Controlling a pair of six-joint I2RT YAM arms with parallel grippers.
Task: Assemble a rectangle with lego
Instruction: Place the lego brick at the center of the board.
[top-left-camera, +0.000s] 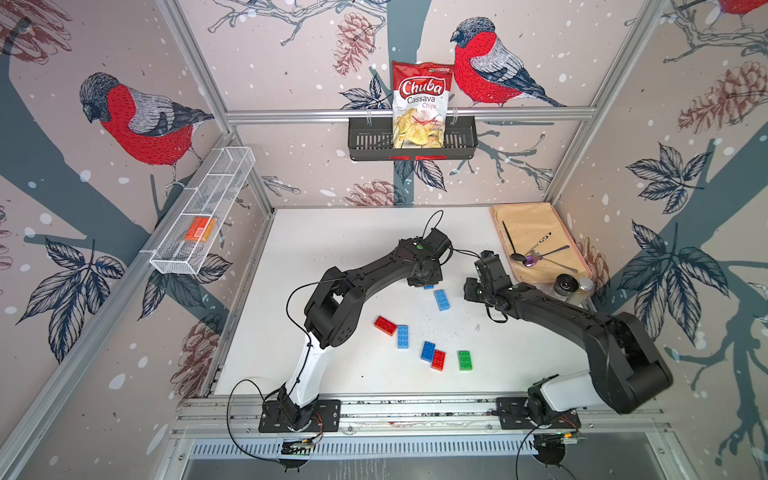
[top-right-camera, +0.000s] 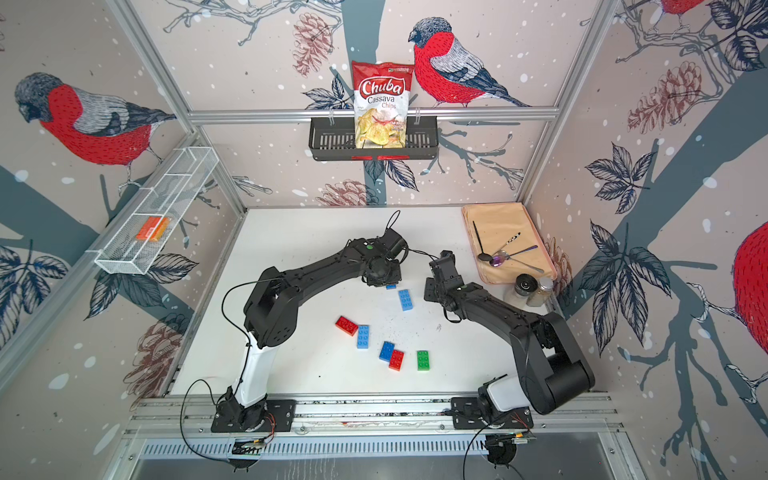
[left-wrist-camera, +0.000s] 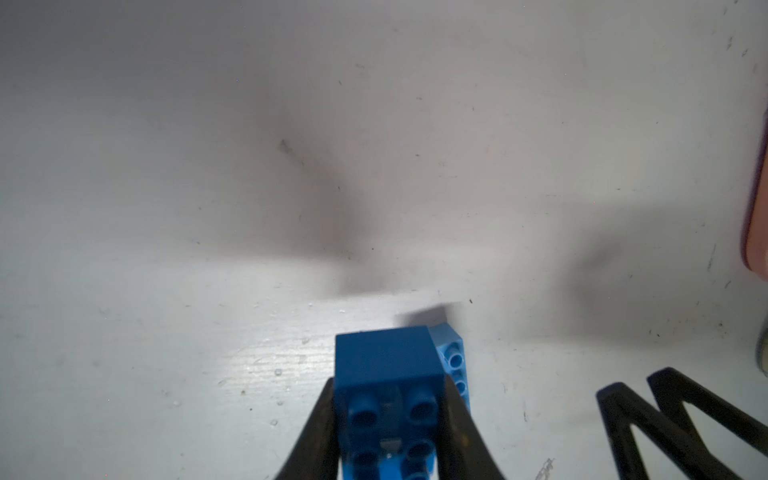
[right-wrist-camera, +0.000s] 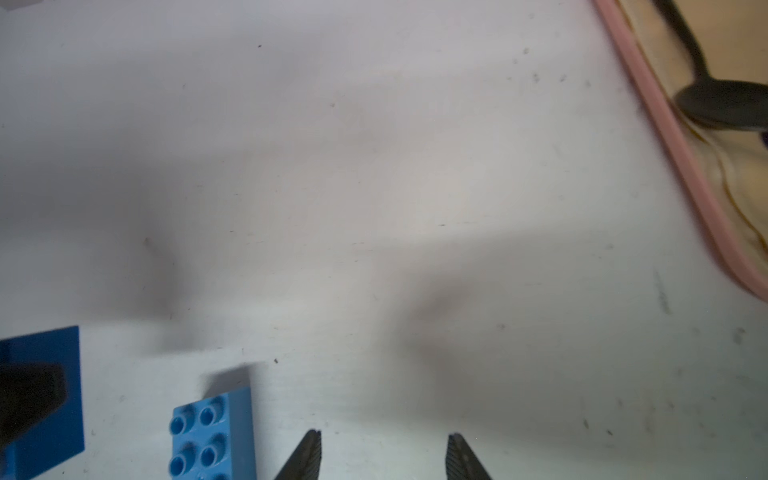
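My left gripper (left-wrist-camera: 389, 384) is shut on a dark blue lego brick (left-wrist-camera: 384, 357) and holds it just above the table; in both top views only a sliver of that brick (top-left-camera: 428, 286) (top-right-camera: 390, 286) shows under the wrist. A light blue brick (top-left-camera: 441, 300) (right-wrist-camera: 216, 436) lies right beside it. My right gripper (right-wrist-camera: 384, 441) stands open and empty, just right of the light blue brick. Nearer the front lie a red brick (top-left-camera: 385, 326) touching a light blue one (top-left-camera: 402, 336), a blue brick (top-left-camera: 427, 351) against a red one (top-left-camera: 438, 360), and a green brick (top-left-camera: 464, 360).
A tan tray (top-left-camera: 536, 224) with spoons (top-left-camera: 540, 253) sits at the back right, with two shakers (top-left-camera: 567, 286) in front of it. A wire basket (top-left-camera: 208, 208) on the left wall holds an orange piece (top-left-camera: 199, 228). A black basket (top-left-camera: 370, 143) on the back wall holds a chips bag (top-left-camera: 419, 104).
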